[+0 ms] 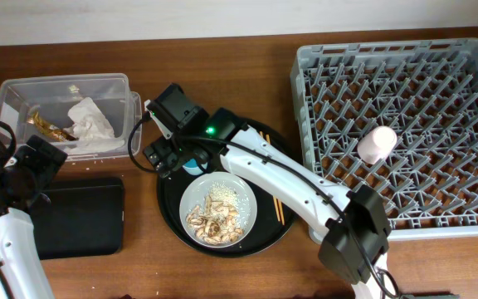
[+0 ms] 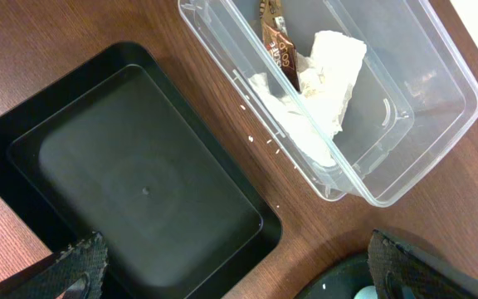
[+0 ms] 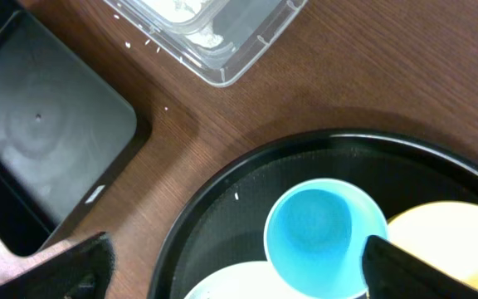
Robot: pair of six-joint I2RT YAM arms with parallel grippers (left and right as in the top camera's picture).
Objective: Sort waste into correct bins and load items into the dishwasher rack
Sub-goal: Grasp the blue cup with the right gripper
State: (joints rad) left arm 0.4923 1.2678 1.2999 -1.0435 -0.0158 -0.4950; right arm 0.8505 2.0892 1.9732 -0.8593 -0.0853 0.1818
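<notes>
Because the light-blue cup (image 3: 325, 235) stands mouth-up at the far left of the round black tray (image 3: 214, 208), directly under the right gripper (image 3: 235, 256) but nearer one finger, its spread jaws likely need a small sideways shift before closing.

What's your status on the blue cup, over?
Left jaws open, empty, over black tray. Right jaws open above light-blue cup. Yellow bowl, plate crowd it. Pink cup racked.
</notes>
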